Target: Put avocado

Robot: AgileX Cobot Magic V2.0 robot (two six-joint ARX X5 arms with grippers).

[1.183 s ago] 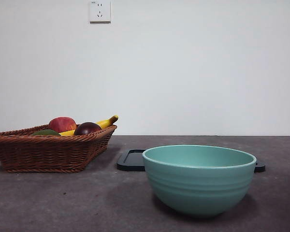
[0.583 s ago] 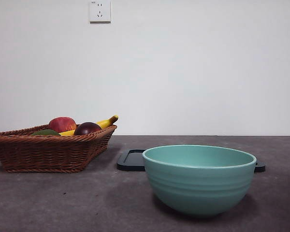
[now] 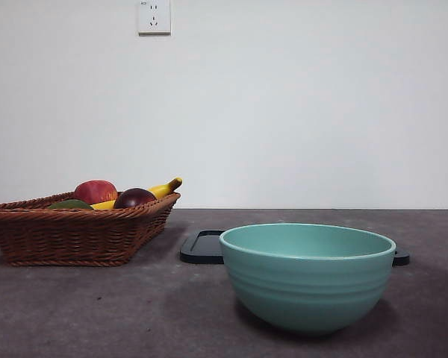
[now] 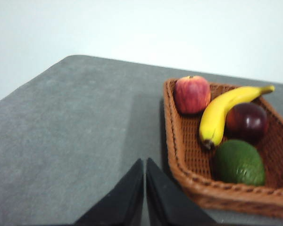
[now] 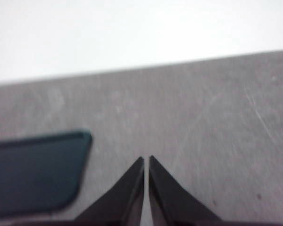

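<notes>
No text, label, brand or number can be read; the tiny marking on the wall socket [image 3: 154,16] is too small to make out.

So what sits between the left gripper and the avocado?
In the left wrist view, only the wicker basket's near rim separates the shut left gripper from the avocado, plus some bare grey table.
</notes>
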